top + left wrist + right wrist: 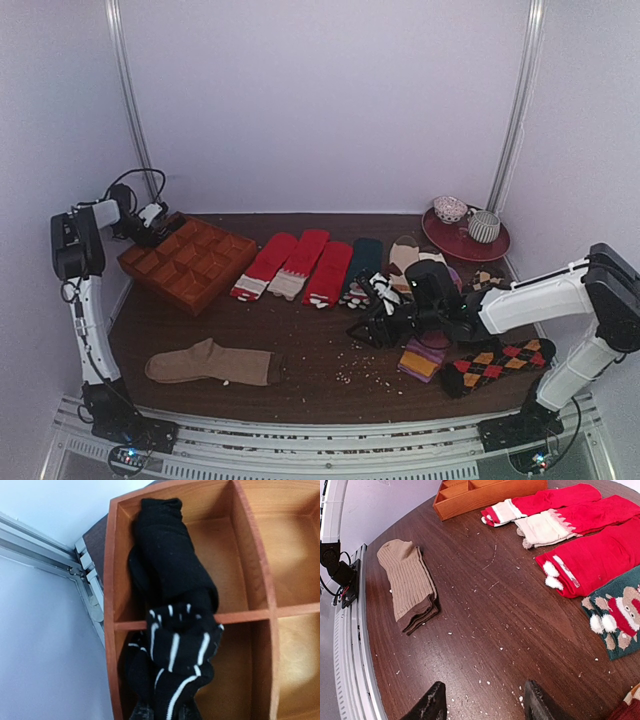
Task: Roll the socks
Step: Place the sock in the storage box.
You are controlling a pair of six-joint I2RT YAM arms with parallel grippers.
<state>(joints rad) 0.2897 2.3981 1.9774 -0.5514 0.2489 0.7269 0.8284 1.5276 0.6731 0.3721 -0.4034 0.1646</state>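
As my left gripper (163,713) pinches the socks (170,575), I'd tuck them fully into one tray (111,555) cell. Right gripper (485,705) is spread, empty.

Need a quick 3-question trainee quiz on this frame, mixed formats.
1. True or false: the right gripper holds the tan sock.
2. Which gripper grips the striped black sock? A) left gripper B) right gripper
3. Fill in: that sock drapes over a divider of the wooden tray, spanning ___ compartments.
Key: 1 false; 2 A; 3 two.
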